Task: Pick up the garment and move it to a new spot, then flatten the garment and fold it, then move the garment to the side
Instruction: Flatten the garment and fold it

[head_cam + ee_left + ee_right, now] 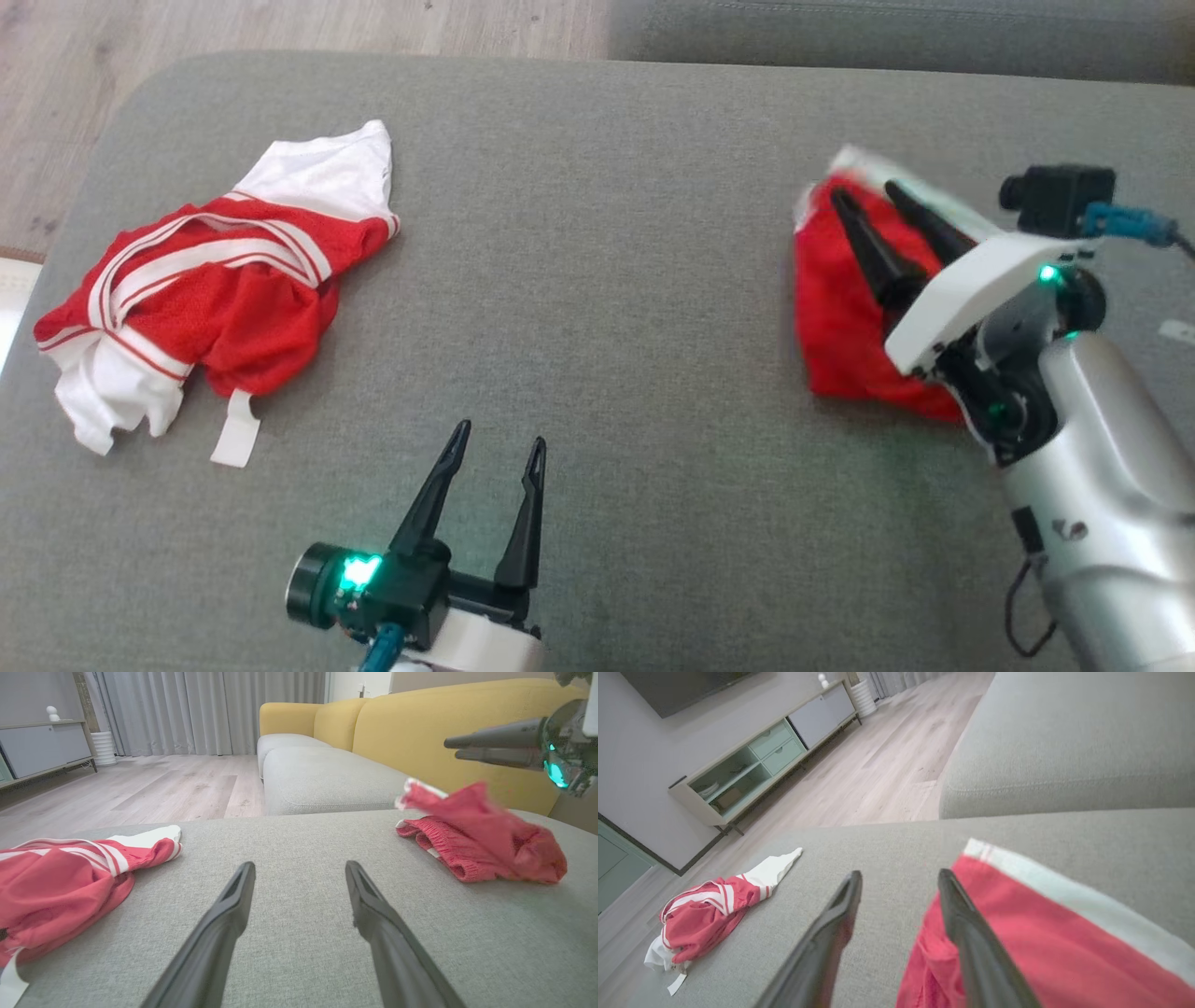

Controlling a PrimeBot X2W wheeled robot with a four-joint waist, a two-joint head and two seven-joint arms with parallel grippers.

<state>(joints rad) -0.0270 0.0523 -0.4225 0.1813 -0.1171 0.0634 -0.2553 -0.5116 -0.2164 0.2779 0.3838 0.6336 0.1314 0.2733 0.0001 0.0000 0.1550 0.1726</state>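
Observation:
A red garment [840, 317] with a white-striped hem lies crumpled on the right side of the grey cushion [607, 280]; its upper flap is motion-blurred in the left wrist view [481, 840]. My right gripper [868, 196] hovers over it, open, fingers spread with nothing between them; the red cloth [1041, 933] sits under and to the right of the fingers [900, 875]. From the left wrist the right gripper [451, 749] is seen above the garment, apart from it. My left gripper [501, 436] stands open and empty near the cushion's front middle [300, 865].
A second red-and-white jersey [215, 289] lies bunched at the cushion's left, also seen from both wrists [56, 882] [705, 910]. A yellow sofa back [420, 732] and another grey seat [322, 774] lie beyond. Wooden floor [280, 23] borders the far left edge.

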